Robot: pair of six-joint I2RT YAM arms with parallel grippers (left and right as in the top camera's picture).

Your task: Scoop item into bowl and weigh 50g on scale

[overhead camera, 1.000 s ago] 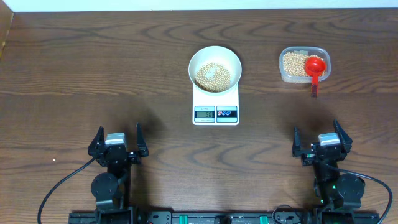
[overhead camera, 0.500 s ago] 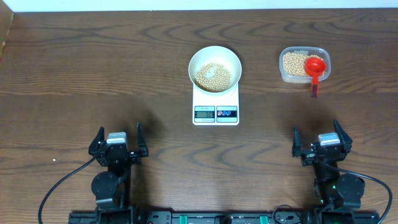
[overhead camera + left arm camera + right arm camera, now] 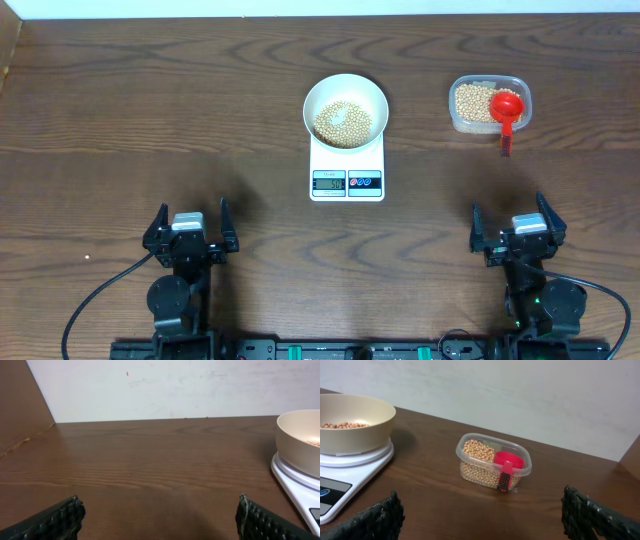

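Two arms low at my edge: left gripper, fingers wide apart, empty. Mid-table I see the bowl of beans sitting on the scale. Farther right a clear tub holds a red scoop, right gripper likewise spread, holding nothing.

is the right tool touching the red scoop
Apart. Overhead view shows a stretch of tabletop between the right tool and the red scoop, which lies in the bean tub.
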